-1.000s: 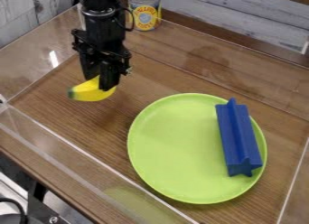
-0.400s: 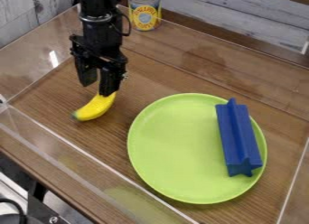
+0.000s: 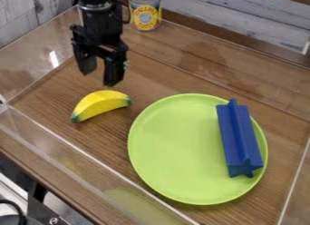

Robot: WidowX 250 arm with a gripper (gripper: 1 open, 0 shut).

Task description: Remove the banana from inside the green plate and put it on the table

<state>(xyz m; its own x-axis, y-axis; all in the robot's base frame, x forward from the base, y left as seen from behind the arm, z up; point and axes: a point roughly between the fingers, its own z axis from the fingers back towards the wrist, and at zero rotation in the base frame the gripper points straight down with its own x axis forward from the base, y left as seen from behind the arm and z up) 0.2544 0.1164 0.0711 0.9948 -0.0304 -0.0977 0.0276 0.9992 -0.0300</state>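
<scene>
black arm (image 3: 97, 11) upright, jaws pointing down, spread apart, empty.

Banana (image 3: 100, 105) flat on table (image 3: 194, 65), just left of plate (image 3: 169, 142), apart from it; block (image 3: 238, 137) lies in plate's right half; gripper (image 3: 97, 73) above, behind banana

Table (image 3: 194, 61): brown wood-grain top, glossy, with glare streaks across it. Low clear acrylic walls (image 3: 43, 156) stand along its edges; the near-left wall catches pale reflections.

Lying directly on the table:
- Banana (image 3: 100, 105), small, yellow, curved, on its side on bare wood left of centre. Just beside the plate's left rim, apart from it by a narrow strip of wood.
- Green plate (image 3: 176, 147), large, round, lime-green, flat with a shallow rim, at lower right.

At the far edge a yellow-labelled tin or jar (image 3: 147, 16), possibly behind the wall rather than on the table; too blurred to tell.
</scene>
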